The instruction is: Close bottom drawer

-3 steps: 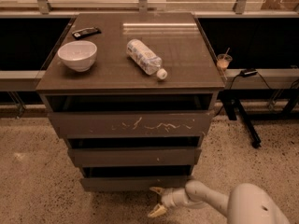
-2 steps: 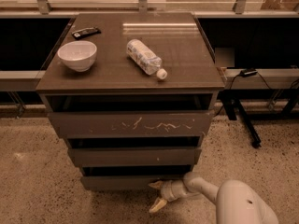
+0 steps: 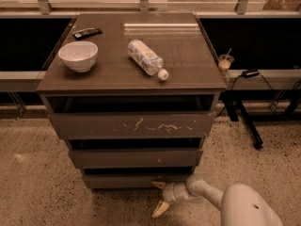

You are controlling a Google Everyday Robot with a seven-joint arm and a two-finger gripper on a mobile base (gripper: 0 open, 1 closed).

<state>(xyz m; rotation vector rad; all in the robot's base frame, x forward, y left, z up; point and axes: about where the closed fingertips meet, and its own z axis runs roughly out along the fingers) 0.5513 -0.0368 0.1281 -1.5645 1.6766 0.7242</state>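
The bottom drawer (image 3: pixel 131 181) is the narrowest and lowest of three dark drawers in the cabinet. Its plain front stands slightly out, with a dark gap above it. My gripper (image 3: pixel 160 197) is low at the drawer's right front, just above the floor. Its pale fingers are spread open. The upper finger (image 3: pixel 159 185) is at the lower edge of the drawer front and the lower finger (image 3: pixel 160 209) points down at the floor. It holds nothing. My white arm (image 3: pixel 244 206) reaches in from the bottom right.
The scratched top drawer (image 3: pixel 134 125) and the middle drawer (image 3: pixel 136 157) also stand out. On the cabinet top are a white bowl (image 3: pixel 78 56), a lying plastic bottle (image 3: pixel 146 59) and a black remote (image 3: pixel 87 32). A cup (image 3: pixel 225 61) and a black table leg (image 3: pixel 244 121) are to the right.
My gripper has shifted slightly in toward the bottom drawer front, and my arm has followed to the left. The bottom drawer has moved in slightly; the other drawers look the same.
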